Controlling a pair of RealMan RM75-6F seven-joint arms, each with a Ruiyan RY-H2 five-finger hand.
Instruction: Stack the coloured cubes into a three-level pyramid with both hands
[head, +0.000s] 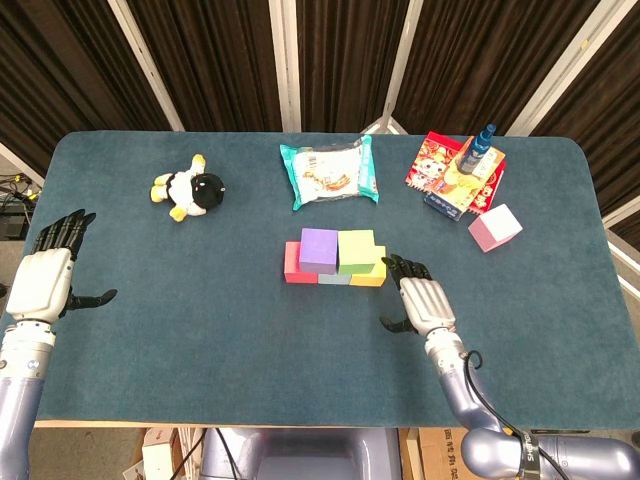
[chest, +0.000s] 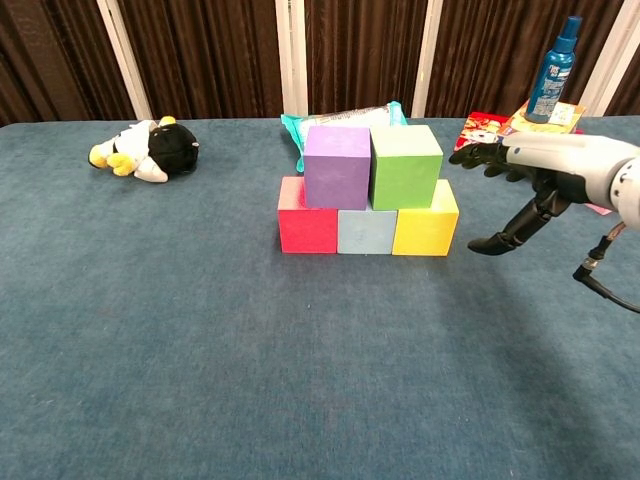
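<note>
- Right hand (head: 420, 300) nearest the camera on its side, low over the table (head: 200, 350), fingers apart, thumb dropped below the palm, nothing in it. Fingertips point toward the stack; in the chest view they hang just beside the green cube (chest: 405, 166), a small gap showing, no contact I can confirm.
- Left hand (head: 48, 275) far out at the table's left edge, spread and empty, well apart from every cube.
- Stack at table centre: bottom row red cube (chest: 306, 227), grey-blue cube (chest: 366, 231), yellow cube (chest: 425, 229), touching side by side. Second level purple cube (chest: 337, 165) and green cube, side by side on top. Third level not yet placed.
- Key relation: the remaining pink cube (head: 495, 226) lies beyond and to the right of the right hand, near the table's right side, away from the stack. Right hand is much the nearer of the two. Cube sits turned slightly to the table edges; no long axis to speak of.
- Judgement: right hand points the wrong way for a pick; it would need to swing outward and farther back.
- Farther back: plush penguin (head: 188, 188), snack packet (head: 330, 172), red printed box (head: 455, 172) with blue spray bottle (head: 478, 148) standing on it, just behind the pink cube.
</note>
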